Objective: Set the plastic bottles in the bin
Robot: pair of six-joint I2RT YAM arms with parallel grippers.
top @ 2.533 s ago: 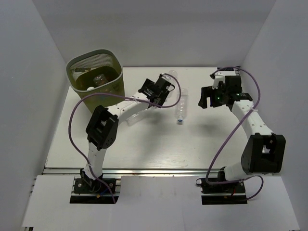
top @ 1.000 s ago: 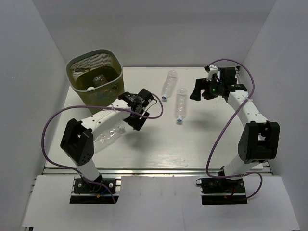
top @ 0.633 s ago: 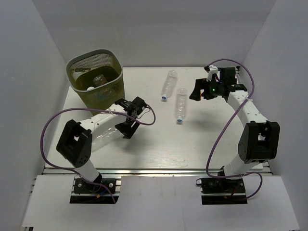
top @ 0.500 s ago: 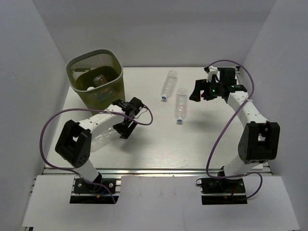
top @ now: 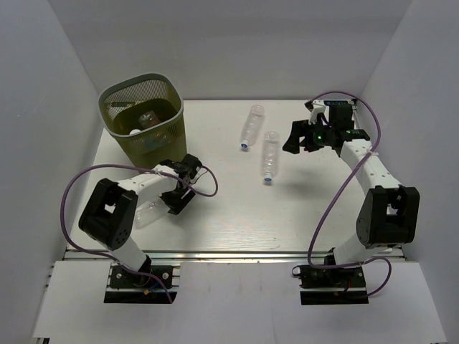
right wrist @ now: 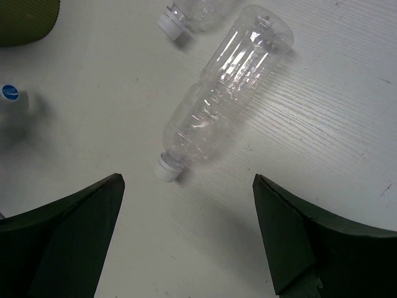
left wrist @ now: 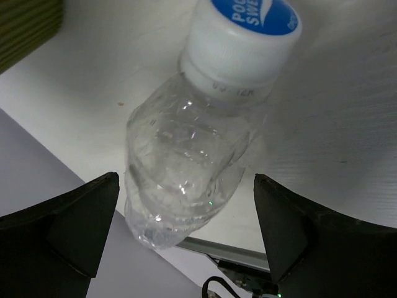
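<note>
Left gripper [top: 172,202] low over the table [top: 237,215], at the front left. Jaws wide apart, with nothing held.

From the left wrist view, one clear crinkly bottle [left wrist: 186,167] flat on the table, right in the gap between the two black fingers [left wrist: 68,230]. Fat part of the bottle down between the fingertips. White cap with a blue top [left wrist: 245,28] pointing away from the wrist, out past the tips. Sides of the bottle very near both fingers. Touching or not: cannot tell.

Right gripper [top: 292,140] up in the air at the far right side of the table. Jaws wide apart here too, and empty.

From the right wrist view, a second clear bottle [right wrist: 217,105] flat on the table and slanted, its small white cap [right wrist: 169,167] nearest the gap. Bottle out in front of the jaws, not between them, and not touching them. A third bottle [right wrist: 201,9] just past it, only partly in the picture, close beside the second one but apart from it.

Green wire bin [top: 154,142] upright at the far left corner of the table. More clear bottles [top: 147,117] down inside it. Bin well apart from the two bottles in the middle, and a bit behind the left gripper and its bottle.
</note>
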